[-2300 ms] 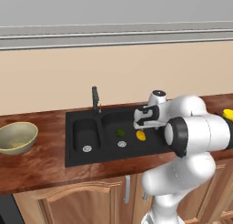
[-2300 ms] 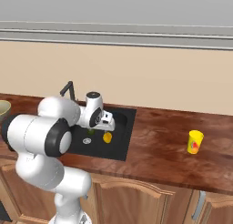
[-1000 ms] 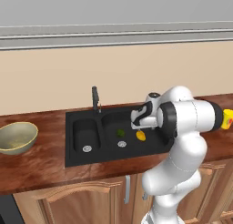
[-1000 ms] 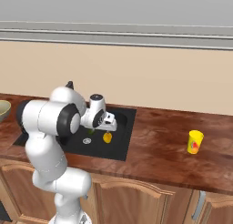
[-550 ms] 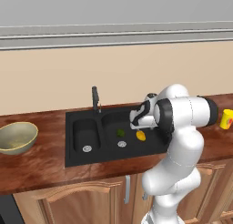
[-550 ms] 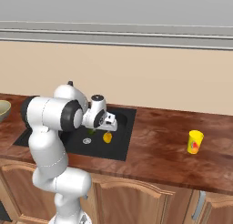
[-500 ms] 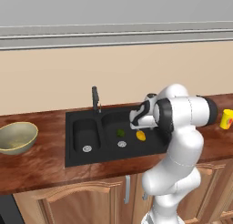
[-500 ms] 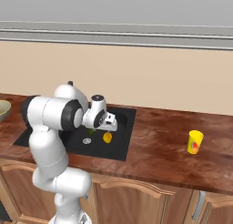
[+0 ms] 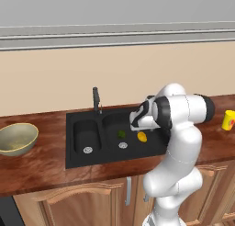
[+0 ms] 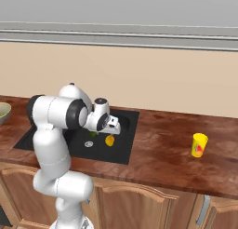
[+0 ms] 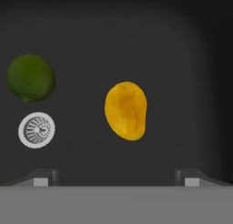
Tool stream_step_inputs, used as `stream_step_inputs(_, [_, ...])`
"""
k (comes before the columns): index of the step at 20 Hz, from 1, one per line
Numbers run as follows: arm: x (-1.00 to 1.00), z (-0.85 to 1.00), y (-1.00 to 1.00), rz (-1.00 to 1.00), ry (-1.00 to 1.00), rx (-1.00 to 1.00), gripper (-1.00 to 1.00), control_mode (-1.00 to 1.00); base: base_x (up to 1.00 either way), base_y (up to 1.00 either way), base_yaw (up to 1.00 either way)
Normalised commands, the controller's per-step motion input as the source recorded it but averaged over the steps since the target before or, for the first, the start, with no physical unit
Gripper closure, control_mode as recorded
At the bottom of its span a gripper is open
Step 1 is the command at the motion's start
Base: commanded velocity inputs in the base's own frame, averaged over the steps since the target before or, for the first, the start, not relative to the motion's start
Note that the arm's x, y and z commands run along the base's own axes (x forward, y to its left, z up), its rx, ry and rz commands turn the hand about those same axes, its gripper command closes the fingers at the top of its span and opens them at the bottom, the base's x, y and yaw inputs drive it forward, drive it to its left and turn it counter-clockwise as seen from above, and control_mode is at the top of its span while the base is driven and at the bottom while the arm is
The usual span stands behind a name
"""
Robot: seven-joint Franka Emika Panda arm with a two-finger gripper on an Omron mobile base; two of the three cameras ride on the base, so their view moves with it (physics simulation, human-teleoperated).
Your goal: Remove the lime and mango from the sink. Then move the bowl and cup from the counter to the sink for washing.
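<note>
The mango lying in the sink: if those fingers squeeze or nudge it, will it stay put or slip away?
The mango looks smooth and egg-shaped, so it may well slide out of a pinch across its rounded sides. It lies loose on the flat black floor of the sink, touching nothing, so a nudge would probably roll or skid it. It looks firm, likely not floppy.

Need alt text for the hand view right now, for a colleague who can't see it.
Looking down into the black sink: a mango lies centred above the open claw. A lime sits to its left, just above a silver drain.
</note>
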Motion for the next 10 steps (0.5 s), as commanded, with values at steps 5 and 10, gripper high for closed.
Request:
stream_step_inputs(5, [0.12, -0.11, -0.02, 0.00, 0.00, 0.00, -1.00, -1.00, 0.00, 0.00, 0.00])
stream_step_inputs(10, [0.13, -0.10, -0.03, 0.00, 0.00, 0.00, -1.00, -1.00, 0.00, 0.00, 0.00])
